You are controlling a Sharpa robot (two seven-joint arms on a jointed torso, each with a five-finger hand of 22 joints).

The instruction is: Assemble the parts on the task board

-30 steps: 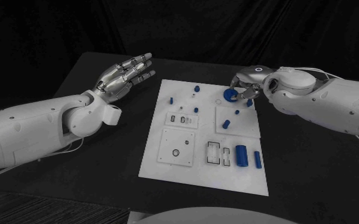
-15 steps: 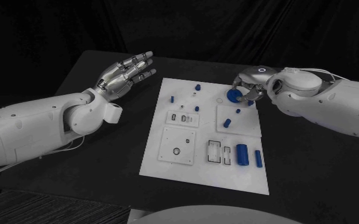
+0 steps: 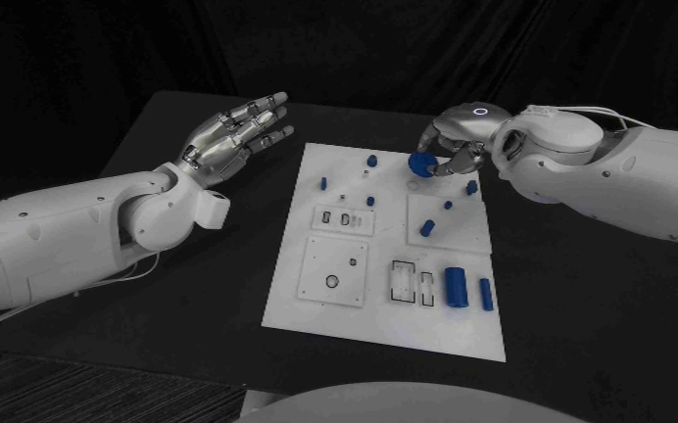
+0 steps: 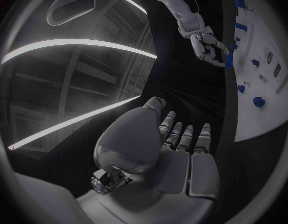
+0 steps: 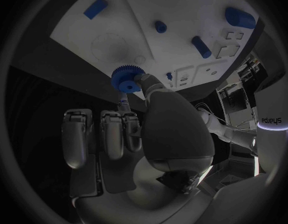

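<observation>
Since a moment ago, the right hand [image 3: 450, 149] has slid a little toward the upper left of the frame, carrying its blue gear [image 3: 421, 164] with it. Now the gear hangs over the top part of the task board [image 3: 354, 330], just beside a faint round ring marked there. In the right wrist view the gear [image 5: 127, 78] is pinched by its toothed rim between the thumb and a finger, while the other fingers [image 5: 113, 132] hang loose below it.

The left hand [image 3: 230, 144] holds nothing. It floats above the bench [image 3: 169, 345] at the upper left of the frame, palm up and fingers spread, well apart from the board.

Other small blue parts sit on the board: a peg [image 3: 371, 162] near the top, a short slanted bar [image 3: 427, 229] in the middle, and a fat cylinder [image 3: 455, 286] with a thin one [image 3: 485, 294] next to it at the lower right.

I would guess the gear is light and hard, like a plastic toy wheel. It should not bend or squash. Its teeth give the fingers something to catch on, so the rim seems a good place to hold it. But the pinch looks small, so the gear could tip or twist if it bumps the board on the way down.
</observation>
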